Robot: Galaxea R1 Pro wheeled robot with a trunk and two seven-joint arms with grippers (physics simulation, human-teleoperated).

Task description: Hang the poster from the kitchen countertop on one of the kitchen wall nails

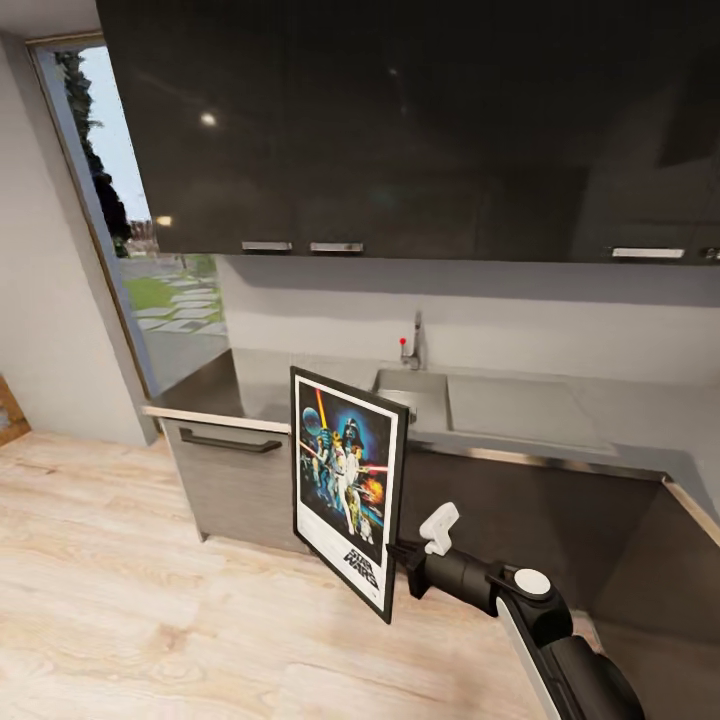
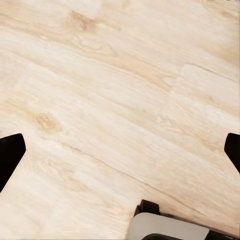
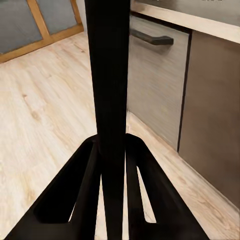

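The Star Wars poster (image 1: 346, 487) hangs upright in the air in front of the dark cabinets and the grey kitchen countertop (image 1: 600, 425). My right gripper (image 1: 397, 556) is shut on its lower right edge. In the right wrist view the poster's black edge (image 3: 107, 75) runs straight between the two shut fingers (image 3: 82, 200). My left gripper (image 2: 120, 150) points down at the pale wood floor (image 2: 115, 85), its fingertips (image 2: 10, 152) far apart and open with nothing between them. I cannot make out a wall nail on the pale wall.
A steel sink (image 1: 415, 395) with a tap (image 1: 411, 345) is set in the worktop under dark upper cabinets (image 1: 400, 120). A tall window (image 1: 140, 260) stands at the left. A cabinet with a bar handle (image 1: 230, 442) faces the open wood floor (image 1: 120, 590).
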